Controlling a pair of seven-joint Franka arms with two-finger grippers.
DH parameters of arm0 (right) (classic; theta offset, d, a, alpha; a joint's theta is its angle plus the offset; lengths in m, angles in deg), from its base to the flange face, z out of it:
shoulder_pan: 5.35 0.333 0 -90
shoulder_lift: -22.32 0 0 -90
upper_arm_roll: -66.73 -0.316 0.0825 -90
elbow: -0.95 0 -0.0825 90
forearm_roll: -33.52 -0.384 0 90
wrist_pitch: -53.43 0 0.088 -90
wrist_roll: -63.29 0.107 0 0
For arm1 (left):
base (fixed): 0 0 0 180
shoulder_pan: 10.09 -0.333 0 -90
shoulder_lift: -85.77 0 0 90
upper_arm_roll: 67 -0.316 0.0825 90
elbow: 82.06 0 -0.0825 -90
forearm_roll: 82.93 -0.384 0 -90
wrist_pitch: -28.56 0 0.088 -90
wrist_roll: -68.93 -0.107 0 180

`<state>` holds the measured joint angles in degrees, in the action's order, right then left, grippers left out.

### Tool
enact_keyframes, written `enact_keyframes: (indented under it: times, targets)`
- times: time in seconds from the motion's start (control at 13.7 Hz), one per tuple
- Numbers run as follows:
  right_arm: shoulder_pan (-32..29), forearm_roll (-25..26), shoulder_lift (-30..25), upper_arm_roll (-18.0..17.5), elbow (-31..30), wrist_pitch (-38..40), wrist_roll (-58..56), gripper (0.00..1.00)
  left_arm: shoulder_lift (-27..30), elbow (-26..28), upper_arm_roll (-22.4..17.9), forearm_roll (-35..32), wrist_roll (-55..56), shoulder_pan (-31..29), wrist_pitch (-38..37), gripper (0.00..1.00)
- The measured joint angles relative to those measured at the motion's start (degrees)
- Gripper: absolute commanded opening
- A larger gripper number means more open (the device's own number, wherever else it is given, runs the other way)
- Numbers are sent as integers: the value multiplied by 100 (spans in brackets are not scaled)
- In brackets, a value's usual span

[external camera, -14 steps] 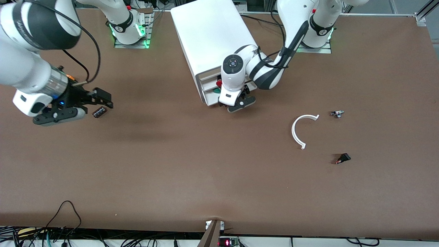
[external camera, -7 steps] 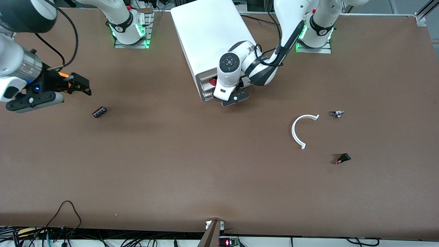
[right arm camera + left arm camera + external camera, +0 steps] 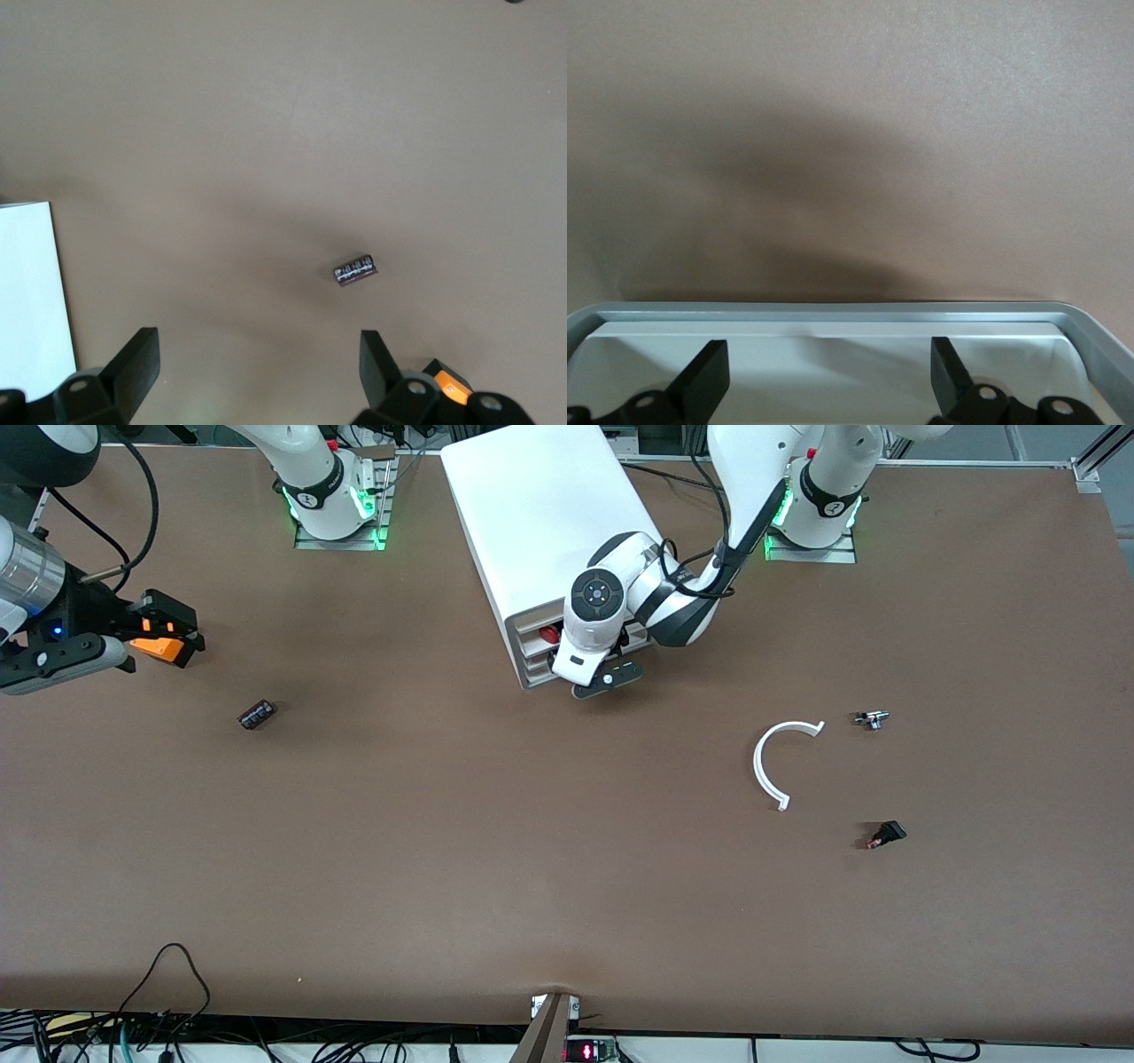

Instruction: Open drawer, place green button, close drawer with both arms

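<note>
Cabinet (image 3: 540, 522): I see it at the robots' edge of the table, between the two bases.
Drawer (image 3: 833, 323): nearly pushed in; a narrow gap shows at the top of the cabinet front, and its grey rim runs across the bottom of the left wrist view.
Left gripper (image 3: 609, 679): at the drawer front, fingers (image 3: 709, 376) spread wide with nothing between them.
Red-capped button (image 3: 550, 635): visible in the drawer gap.
Green button: I cannot find it in any view.
Right gripper (image 3: 164, 633): up over the table at the right arm's end, fingers (image 3: 137, 359) spread apart and bare.
Small dark cylinder (image 3: 257, 714): on the table near the right gripper.
White arc (image 3: 772, 766), metal part (image 3: 872, 718), black switch (image 3: 886, 833): on the table toward the left arm's end.
</note>
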<state>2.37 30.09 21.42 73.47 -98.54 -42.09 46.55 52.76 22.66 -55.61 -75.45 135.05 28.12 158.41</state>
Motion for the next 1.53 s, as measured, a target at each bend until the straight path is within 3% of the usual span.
enact_keyframes:
  times: [0.07,0.22,0.44,0.58,0.88,1.53]
  targets:
    - [-366,46,-86,-372,-109,-58,0,100,-2,-36,-4,0,0,-69,-66,100]
    - [-667,84,-244,-685,-321,-196,-5,100,-1,-310,-2,0,-95,-378,-571,100]
    - [-689,243,-308,-740,-384,-305,-32,100,16,-936,-1,0,-499,-895,-1441,100]
    - [-689,263,-307,-760,-368,-351,-32,100,53,-1116,-12,-59,-775,-1135,-1564,100]
    - [-692,275,-307,-766,-245,-349,-32,100,263,-1185,-24,-480,-1568,-1650,-1679,100]
    - [-701,397,-108,-792,31,-348,-51,100,1104,-1209,-51,-524,-4158,-3179,-2868,100]
